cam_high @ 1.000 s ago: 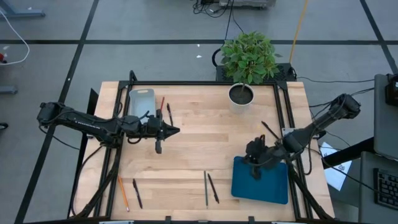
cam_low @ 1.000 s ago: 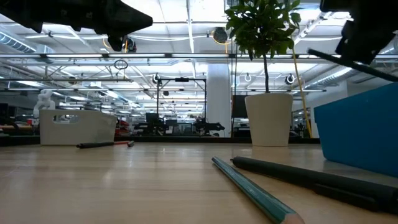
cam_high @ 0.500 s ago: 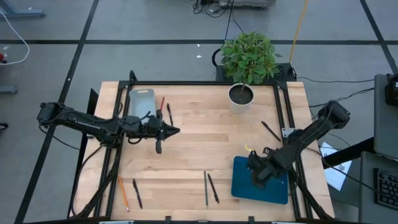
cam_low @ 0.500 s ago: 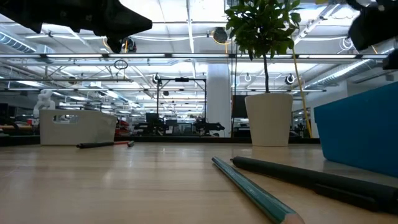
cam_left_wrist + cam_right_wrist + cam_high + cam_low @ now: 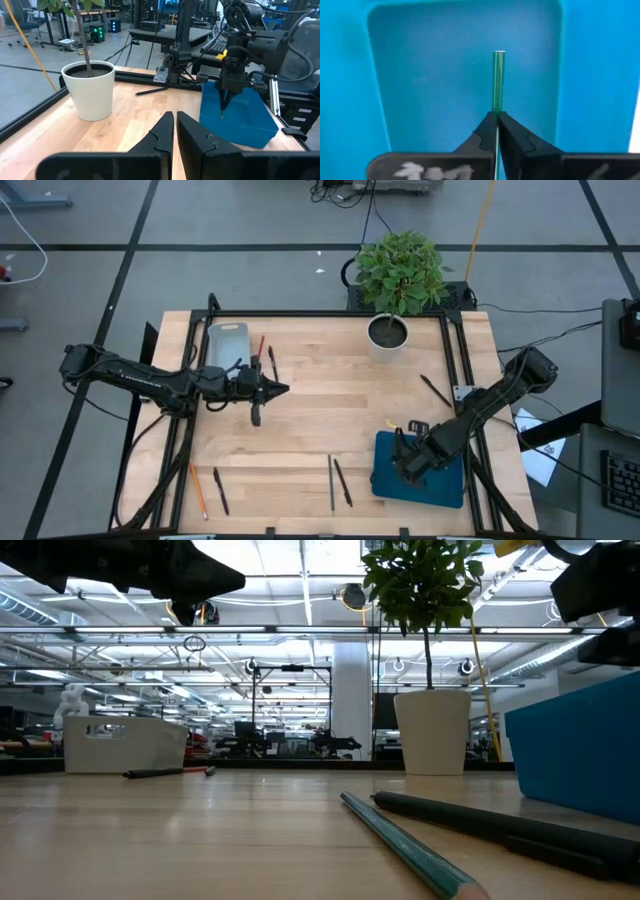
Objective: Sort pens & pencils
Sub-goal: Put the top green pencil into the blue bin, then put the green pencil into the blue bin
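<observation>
A wide workshop floor with grey tiles and dark seams surrounds my wooden table [image 5: 330, 400], which sits inside a black frame with a potted plant [image 5: 392, 330] at its far edge. Starting at the left, my left gripper [image 5: 270, 391] hovers above the boards just beside the pale tray [image 5: 227, 345], its fingers pressed together on nothing. Near that tray lie a red pencil [image 5: 260, 346] and a dark pen [image 5: 271, 364]; toward the near left corner an orange pencil [image 5: 198, 490] rests beside another black pen [image 5: 220, 491]. Around the middle of the near edge a green pencil [image 5: 331, 482] and a third pen [image 5: 343, 482] lie side by side, and one more pen [image 5: 435, 391] sits by the right rail. Furthest right, my right gripper [image 5: 497, 116] is clamped on a second green pencil [image 5: 498, 80], a very thin straight stick with a flat cut end, lying about level over the blue bin [image 5: 445, 65]. I judge the risk is in the release: the pencil hangs roughly level over the bin floor, so on letting go it could tip against the wall and lean out, or bounce over the rim. It is also held only at the fingertips, so it may swivel there if I move.
</observation>
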Available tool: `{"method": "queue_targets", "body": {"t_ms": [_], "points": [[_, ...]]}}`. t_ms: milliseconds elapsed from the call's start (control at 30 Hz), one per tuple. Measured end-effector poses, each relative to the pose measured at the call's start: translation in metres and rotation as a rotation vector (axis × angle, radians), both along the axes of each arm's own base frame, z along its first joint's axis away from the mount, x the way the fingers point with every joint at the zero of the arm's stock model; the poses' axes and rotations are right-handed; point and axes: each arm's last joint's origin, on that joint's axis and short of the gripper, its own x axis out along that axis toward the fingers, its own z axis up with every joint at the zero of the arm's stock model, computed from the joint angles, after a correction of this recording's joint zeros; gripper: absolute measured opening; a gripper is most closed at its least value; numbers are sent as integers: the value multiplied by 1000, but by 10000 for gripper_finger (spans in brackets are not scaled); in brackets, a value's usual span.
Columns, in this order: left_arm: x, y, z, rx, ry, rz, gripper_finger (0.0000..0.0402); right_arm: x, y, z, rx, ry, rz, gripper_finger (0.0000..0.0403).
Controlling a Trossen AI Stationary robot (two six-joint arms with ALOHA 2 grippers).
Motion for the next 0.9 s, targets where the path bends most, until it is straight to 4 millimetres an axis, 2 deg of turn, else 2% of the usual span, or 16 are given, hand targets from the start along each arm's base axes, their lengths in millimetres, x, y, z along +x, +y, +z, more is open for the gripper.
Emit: {"method": "queue_targets", "body": {"t_ms": [233,367,733,900], "points": [[0,0,0,2,0,0,26,0,0,1,-2,-6,41,1],[0,0,0,1,0,-1,26,2,1,1,6,-24,77,16],[0,0,0,1,0,0,26,5,-4,1,26,-7,55,126],[0,0,0,7,1,0,26,2,-12,14,91,-2,44,161]]}}
